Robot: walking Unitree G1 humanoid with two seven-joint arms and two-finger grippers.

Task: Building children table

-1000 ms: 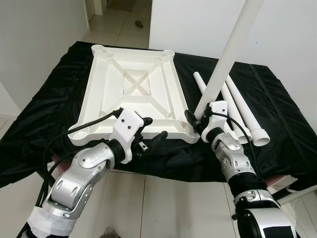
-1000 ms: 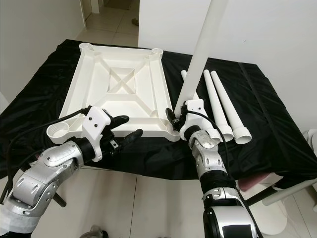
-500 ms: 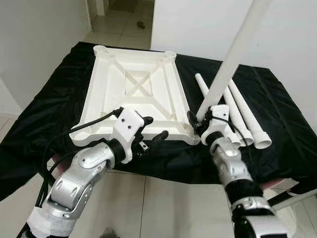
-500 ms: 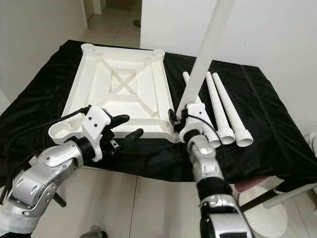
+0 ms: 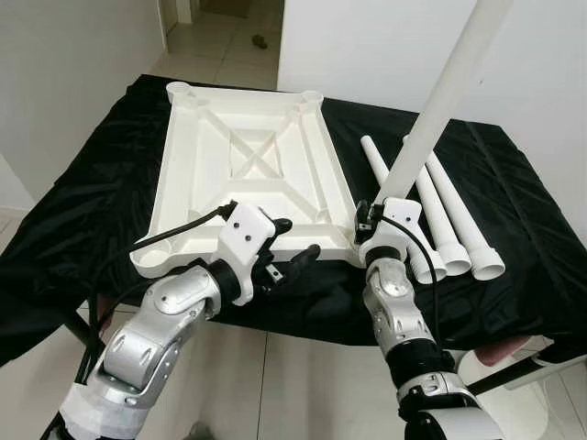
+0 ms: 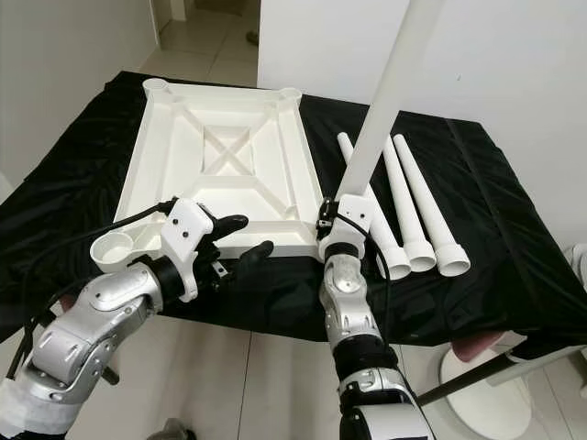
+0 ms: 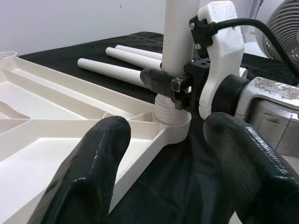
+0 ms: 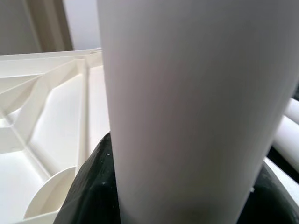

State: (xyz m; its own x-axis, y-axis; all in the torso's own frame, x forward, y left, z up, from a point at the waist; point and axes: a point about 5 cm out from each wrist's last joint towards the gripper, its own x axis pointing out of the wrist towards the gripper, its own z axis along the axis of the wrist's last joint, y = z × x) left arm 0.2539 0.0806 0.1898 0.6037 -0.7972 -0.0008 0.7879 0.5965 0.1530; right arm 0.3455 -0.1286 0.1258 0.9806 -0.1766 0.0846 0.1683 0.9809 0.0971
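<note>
From the left eye view: the white tabletop [image 5: 248, 174] lies upside down on the black cloth [image 5: 83, 202], and the right gripper [image 5: 371, 220] clenches one leg [image 5: 431, 115] at the near right corner socket, the leg leaning to the right. The left gripper [image 5: 289, 247] hovers at the near edge, fingers spread, holding nothing.

Right eye view: three spare legs [image 6: 404, 206] lie side by side on the cloth to the right of the tabletop. That makes four legs, one tabletop, four corner sockets, with the near left socket [image 6: 112, 246] bare.

Left wrist view: the leg's ribbed end sits in the socket [image 7: 172, 126], right at the tabletop's corner.

Right wrist view: the leg [image 8: 187, 107] looms up close between the black fingers [image 8: 91, 186].

The risk, I'd judge: that lean. Force it in crooked and the thread may jam, or the unheld tabletop may slide across the slick cloth.
</note>
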